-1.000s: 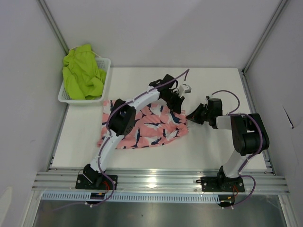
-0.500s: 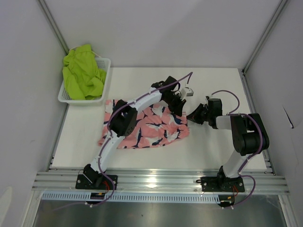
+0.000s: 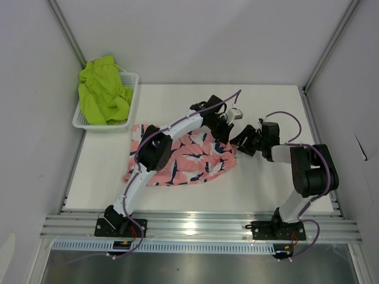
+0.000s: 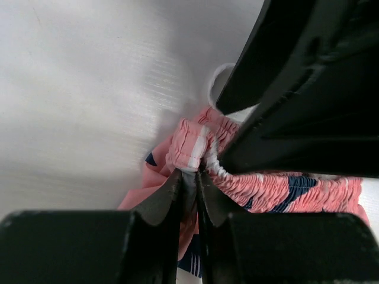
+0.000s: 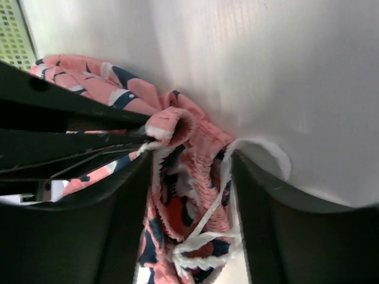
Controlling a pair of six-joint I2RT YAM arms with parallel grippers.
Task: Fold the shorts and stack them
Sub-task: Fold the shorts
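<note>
A white mesh basket [image 3: 133, 97] sits at the 10 o'clock corner of the table [image 3: 266, 183] with the lime green shorts [image 3: 103, 92] heaped in it, well apart from the work. The pink shorts [image 3: 192, 163] lie spread on the table, toward 8 o'clock of its centre. The left arm [image 3: 155, 148] stretches across them from 7 o'clock to 1 o'clock, hiding a strip of the print in the top view. The arms meet at the 2 o'clock corner of these shorts.

The right gripper [image 5: 190, 177] stands with its jaws parted. The bunched waistband [image 5: 177, 127] and a white drawstring [image 5: 204, 231] lie between them without being squeezed. Dark fingers of the other arm cut in from 9 o'clock of that wrist view. The left gripper [image 4: 189, 176] has its fingers pinched tight on a raised fold of the waistband. In its own wrist view the black bulk of the right gripper fills the 3 o'clock side and leaves much of the band in view below it.

A second ago the right gripper was closed and stood in about the same place. It has since spread its jaws around the cloth. The basket and the green pair lie as they did
</note>
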